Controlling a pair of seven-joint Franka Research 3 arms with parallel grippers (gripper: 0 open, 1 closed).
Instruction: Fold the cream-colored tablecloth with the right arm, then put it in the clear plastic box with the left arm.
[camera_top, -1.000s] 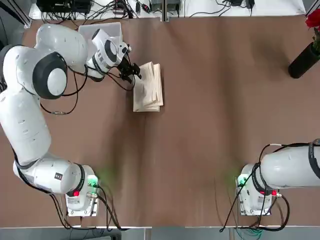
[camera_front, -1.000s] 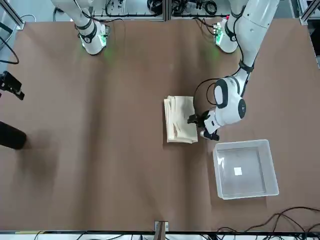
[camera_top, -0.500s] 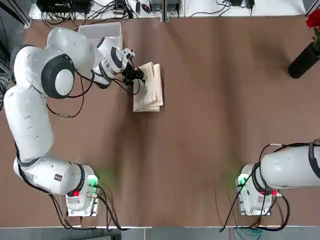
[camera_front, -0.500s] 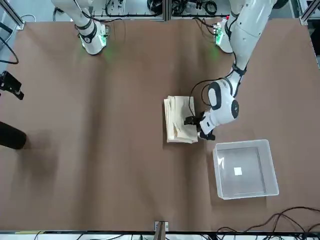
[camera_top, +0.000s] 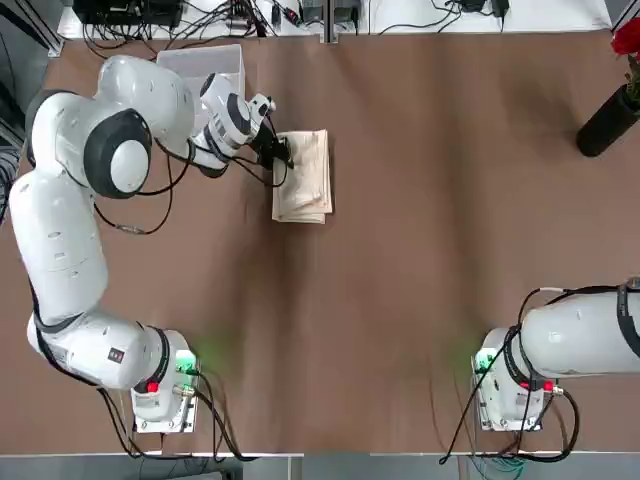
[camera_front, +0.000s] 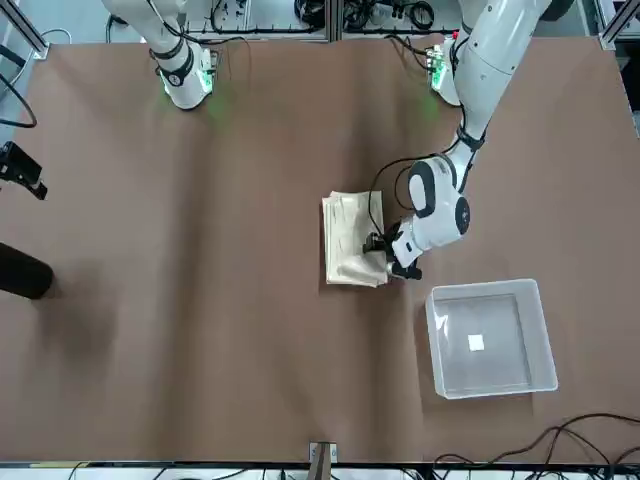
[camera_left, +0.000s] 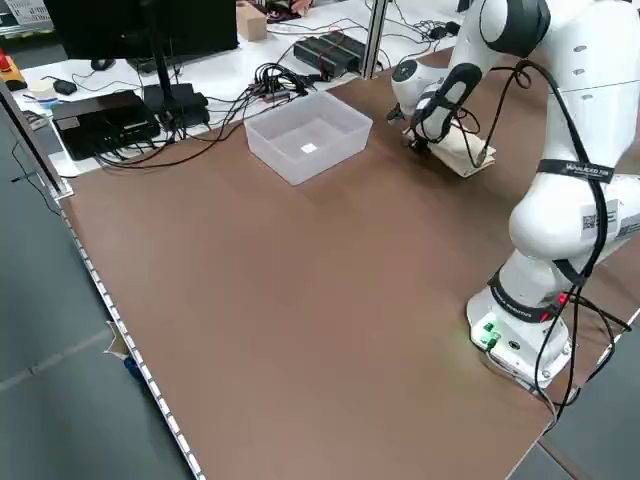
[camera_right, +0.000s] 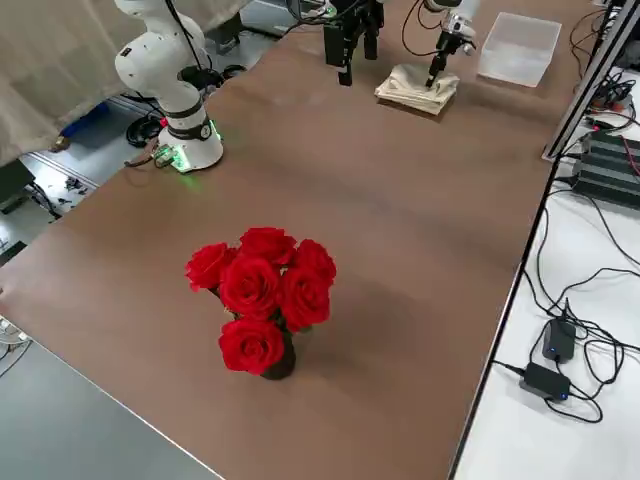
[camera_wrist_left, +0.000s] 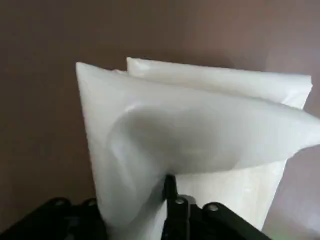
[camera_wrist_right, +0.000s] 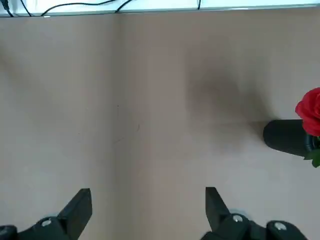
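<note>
The cream-colored tablecloth (camera_top: 306, 178) lies folded into a narrow stack at the back left of the table, also seen from the front (camera_front: 349, 240). My left gripper (camera_top: 281, 156) is at the stack's box-side edge, low on the table, closing on the cloth. In the left wrist view the cloth (camera_wrist_left: 200, 120) bulges up over a dark finger (camera_wrist_left: 172, 200). The clear plastic box (camera_top: 236, 60) stands just behind the left arm, its frosted wall (camera_front: 487, 290) a short gap from the cloth. My right gripper (camera_wrist_right: 147, 205) hangs open above bare table with nothing in it; the right arm is parked at its base.
A dark vase of red roses (camera_top: 606, 122) stands at the far right edge, also seen close in the right side view (camera_right: 264, 300). Cables and electronics lie beyond the table's back edge (camera_left: 150, 110). Brown tabletop stretches between the cloth and the arm bases.
The left gripper slid in onto the cloth's edge and began closing from wide open. The folded stack shifted slightly away from the box. The right arm stayed still.
</note>
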